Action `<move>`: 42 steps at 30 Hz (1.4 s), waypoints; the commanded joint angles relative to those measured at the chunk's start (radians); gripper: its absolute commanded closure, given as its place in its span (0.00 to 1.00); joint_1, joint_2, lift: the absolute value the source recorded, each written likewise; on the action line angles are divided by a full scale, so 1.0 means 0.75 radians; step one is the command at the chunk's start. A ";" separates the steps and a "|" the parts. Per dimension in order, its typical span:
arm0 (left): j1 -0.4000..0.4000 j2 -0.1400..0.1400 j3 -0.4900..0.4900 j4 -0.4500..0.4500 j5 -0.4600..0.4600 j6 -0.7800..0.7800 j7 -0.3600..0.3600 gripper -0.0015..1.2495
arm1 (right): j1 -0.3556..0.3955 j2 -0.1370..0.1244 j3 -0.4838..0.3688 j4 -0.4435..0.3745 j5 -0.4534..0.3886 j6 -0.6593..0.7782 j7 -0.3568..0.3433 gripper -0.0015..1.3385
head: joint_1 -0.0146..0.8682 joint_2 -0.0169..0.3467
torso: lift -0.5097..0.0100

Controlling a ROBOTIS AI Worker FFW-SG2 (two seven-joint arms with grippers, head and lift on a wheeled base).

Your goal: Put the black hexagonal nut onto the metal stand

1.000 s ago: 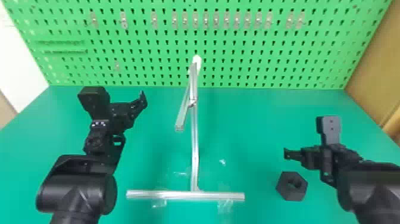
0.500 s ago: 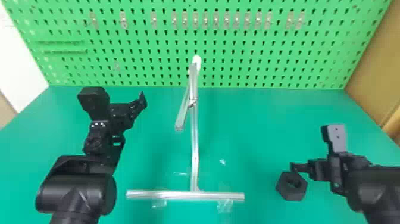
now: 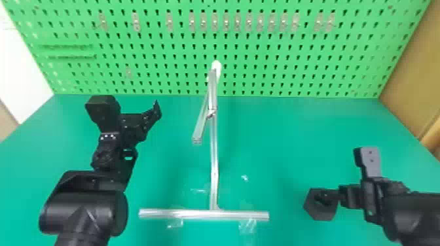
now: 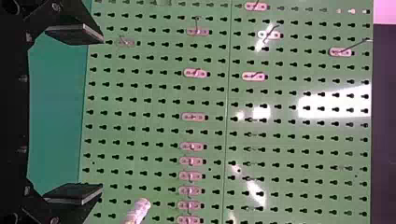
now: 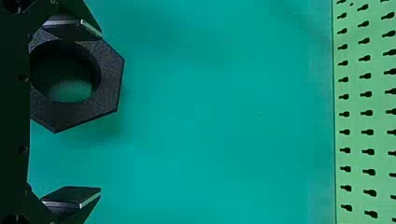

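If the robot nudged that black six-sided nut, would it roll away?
Probably not: the black hexagonal nut lies flat, hole facing up, so it would likely slide. Its thick walls suggest it's stiff, and its dull, grainy-looking surface probably isn't very slippery.

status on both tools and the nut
left tool open, off left of stand; right tool open over nut; nut on table, not gripped

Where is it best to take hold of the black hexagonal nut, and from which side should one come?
Probably by two opposite flat outer walls of the black hexagonal nut, coming from above with the right hand, on the robot's right. The nut lies on the table with its round hole facing up, so those parallel walls should suit two flat fingers.
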 commanded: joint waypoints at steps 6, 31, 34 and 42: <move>0.000 0.001 0.000 0.000 -0.001 0.000 0.000 0.13 | -0.010 0.004 -0.007 0.064 0.009 -0.042 -0.001 0.10 | 0.80 0.27 | 0.98; 0.002 0.001 -0.002 0.000 -0.001 0.000 0.000 0.13 | -0.028 0.015 -0.069 0.233 0.056 -0.188 -0.001 0.11 | 0.80 0.27 | 0.98; 0.002 0.001 -0.004 0.000 -0.004 0.000 0.000 0.13 | -0.028 0.017 -0.071 0.242 0.056 -0.196 -0.001 0.12 | 0.80 0.27 | 0.98; 0.002 -0.002 -0.002 0.000 -0.004 0.000 0.000 0.13 | -0.030 0.017 -0.067 0.246 0.058 -0.196 -0.001 0.22 | 0.80 0.27 | 0.98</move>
